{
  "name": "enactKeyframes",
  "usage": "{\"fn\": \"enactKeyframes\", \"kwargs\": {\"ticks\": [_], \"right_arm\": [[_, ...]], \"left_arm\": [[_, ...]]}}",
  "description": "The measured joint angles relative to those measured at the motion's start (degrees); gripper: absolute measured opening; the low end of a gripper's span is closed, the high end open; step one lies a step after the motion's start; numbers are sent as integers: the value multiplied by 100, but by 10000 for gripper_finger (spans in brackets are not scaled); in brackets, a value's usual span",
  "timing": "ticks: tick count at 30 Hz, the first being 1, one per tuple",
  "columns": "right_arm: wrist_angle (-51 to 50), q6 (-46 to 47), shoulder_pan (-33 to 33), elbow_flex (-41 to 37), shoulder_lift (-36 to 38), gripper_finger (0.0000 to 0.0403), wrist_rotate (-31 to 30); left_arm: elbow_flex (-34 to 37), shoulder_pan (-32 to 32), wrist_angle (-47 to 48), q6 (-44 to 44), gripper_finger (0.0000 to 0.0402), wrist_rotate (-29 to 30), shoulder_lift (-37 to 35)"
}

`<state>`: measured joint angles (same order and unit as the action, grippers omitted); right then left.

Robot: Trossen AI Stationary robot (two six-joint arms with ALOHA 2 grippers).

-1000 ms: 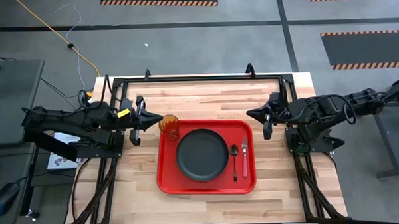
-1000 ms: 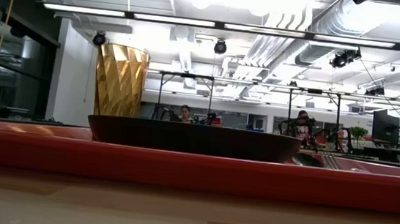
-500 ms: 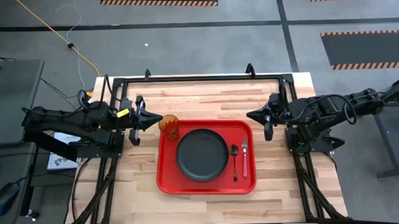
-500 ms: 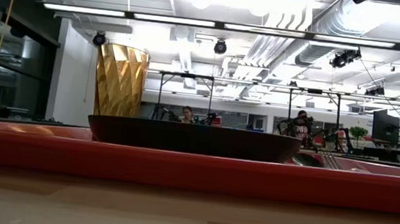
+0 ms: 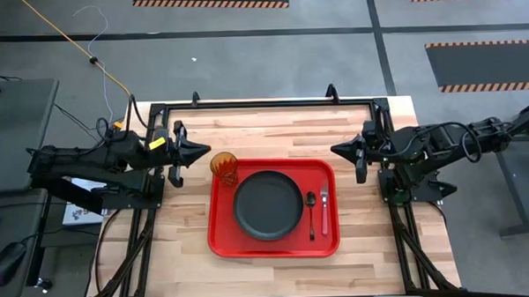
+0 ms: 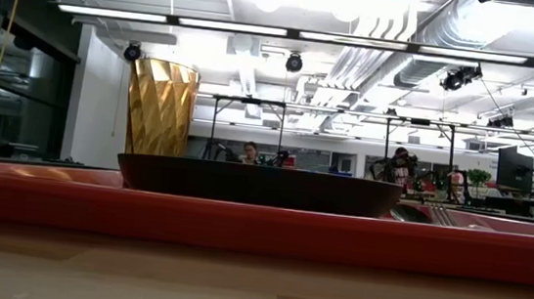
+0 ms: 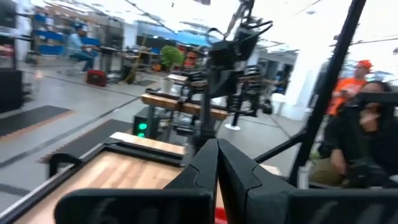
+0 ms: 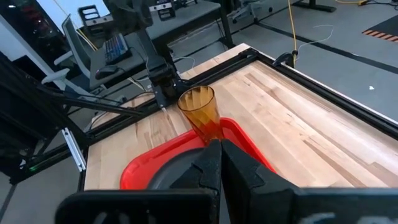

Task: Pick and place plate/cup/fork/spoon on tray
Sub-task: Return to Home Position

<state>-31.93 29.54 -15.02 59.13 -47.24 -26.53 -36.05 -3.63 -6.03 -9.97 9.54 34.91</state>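
Note:
The red tray (image 5: 222, 243) lies on the wooden table. On it rest the dark round plate (image 5: 267, 204), the amber ribbed cup (image 5: 224, 167) upright at its far left corner, the dark spoon (image 5: 310, 213) and the pink-handled fork (image 5: 324, 208) right of the plate. The cup also shows in the low view (image 6: 160, 108) and the right wrist view (image 8: 200, 109). My left gripper (image 5: 211, 155) is shut and empty, left of the cup. My right gripper (image 5: 333, 150) is shut and empty, beyond the tray's far right corner.
A black metal frame (image 5: 263, 103) runs along the table's far edge and sides. Bare wood lies in front of the tray and behind it. People and workbenches show in the room beyond the table.
My left arm has barely moved and is still just left of the cup. My right arm has drawn back slightly toward the table's right edge. The tableware on the tray has kept still.

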Motion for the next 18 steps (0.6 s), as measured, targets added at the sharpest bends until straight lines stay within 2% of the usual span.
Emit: {"fn": "enactKeyframes", "kwargs": {"ticks": [7,18], "right_arm": [[-45,20,-1,0,41,0,23],[-41,44,-1,0,74,0,18]], "left_arm": [[0,469,477,15,0,-315,-388],[0,229,791,347,0,-136,-981]]}}
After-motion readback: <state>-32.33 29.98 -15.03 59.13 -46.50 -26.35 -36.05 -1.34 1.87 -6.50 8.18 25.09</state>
